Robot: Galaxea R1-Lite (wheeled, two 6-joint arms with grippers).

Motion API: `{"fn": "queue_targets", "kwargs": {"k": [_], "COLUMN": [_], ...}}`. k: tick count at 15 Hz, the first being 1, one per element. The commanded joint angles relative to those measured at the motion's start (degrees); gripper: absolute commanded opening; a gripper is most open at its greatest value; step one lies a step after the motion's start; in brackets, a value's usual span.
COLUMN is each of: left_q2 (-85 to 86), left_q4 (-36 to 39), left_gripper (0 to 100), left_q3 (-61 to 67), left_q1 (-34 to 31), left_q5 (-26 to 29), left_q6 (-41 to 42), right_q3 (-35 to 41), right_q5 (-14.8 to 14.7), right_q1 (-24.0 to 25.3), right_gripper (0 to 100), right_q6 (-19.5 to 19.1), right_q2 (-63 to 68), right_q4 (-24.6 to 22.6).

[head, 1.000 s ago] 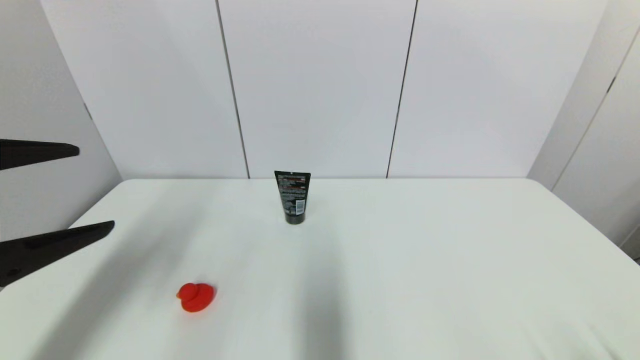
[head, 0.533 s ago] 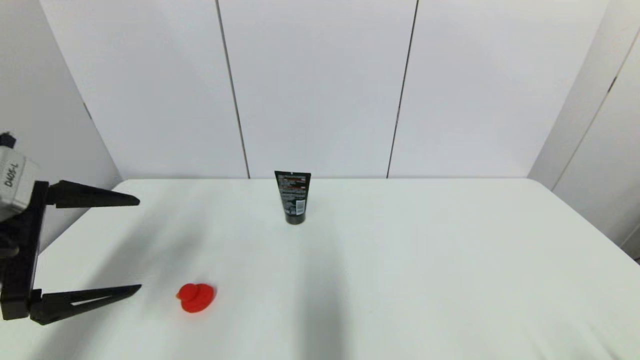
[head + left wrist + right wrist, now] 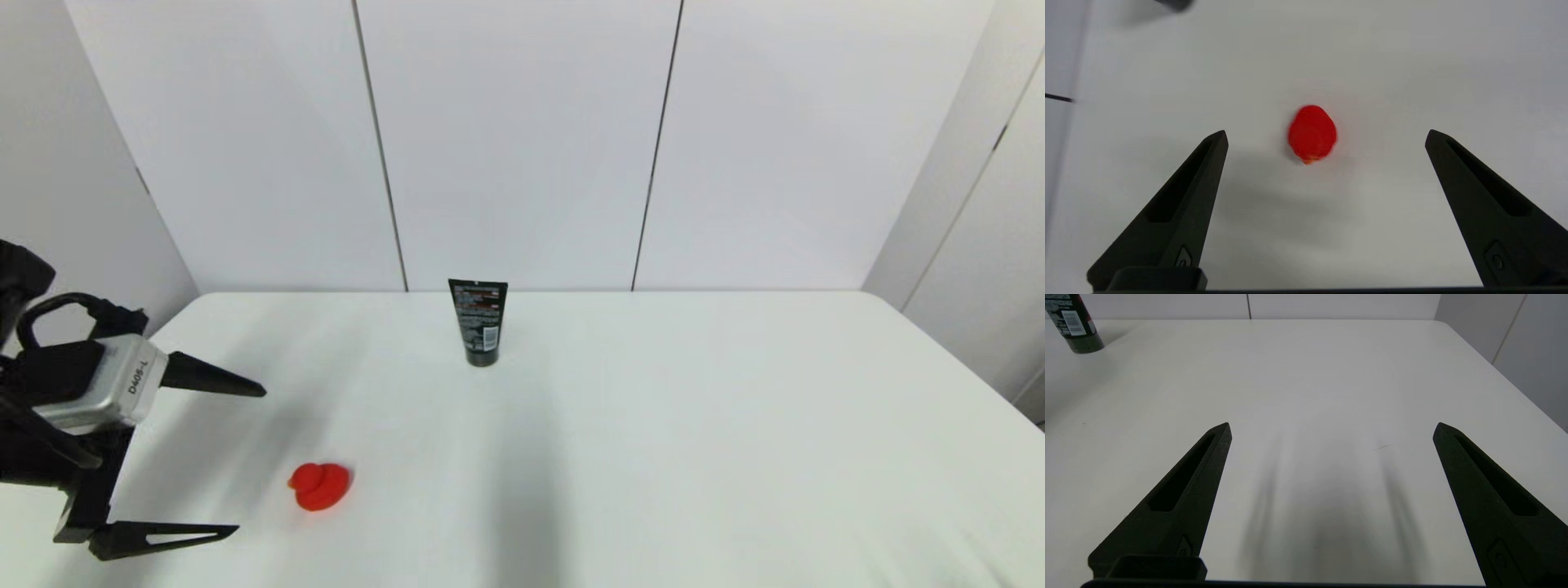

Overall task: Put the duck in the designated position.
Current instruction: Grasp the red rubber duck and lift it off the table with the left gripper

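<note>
Near my left side, my left end effector (image 3: 249,460) hangs spread wide above the bench (image 3: 653,457), just short of the red rubber duck (image 3: 320,486) sitting upright there. It looks light, soft and squashy, so I'd pinch its body. Farther back stands a black tube (image 3: 480,322); my right end effector (image 3: 1331,428) hangs spread, idle.

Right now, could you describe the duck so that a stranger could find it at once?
On the white table, look at the near left part, in front of the open left end effector. There sits the duck, small and bright red. The only other thing, a black tube, stands taller, farther back.
</note>
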State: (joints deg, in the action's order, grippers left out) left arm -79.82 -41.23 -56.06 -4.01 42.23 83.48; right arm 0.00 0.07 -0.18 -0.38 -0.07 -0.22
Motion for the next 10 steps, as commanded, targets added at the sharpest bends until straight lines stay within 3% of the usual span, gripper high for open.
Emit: {"fn": "queue_targets", "kwargs": {"k": [1, 10], "left_q2": [-4.9, -14.5], "left_q4": [-3.3, -2.1], "left_gripper": [100, 100], "left_q3": [-0.2, -1.2], "left_q1": [0.5, 5.1], "left_q5": [-1.4, -3.6], "left_q6": [1.9, -0.3], "right_q3": [0.0, 0.0], "right_q5": [0.0, 0.0], "right_q1": [0.0, 0.0], "right_gripper": [100, 100], "right_q6": [-0.1, 0.0], "right_q2": [0.1, 0.1], "right_q4": [0.0, 0.0]}}
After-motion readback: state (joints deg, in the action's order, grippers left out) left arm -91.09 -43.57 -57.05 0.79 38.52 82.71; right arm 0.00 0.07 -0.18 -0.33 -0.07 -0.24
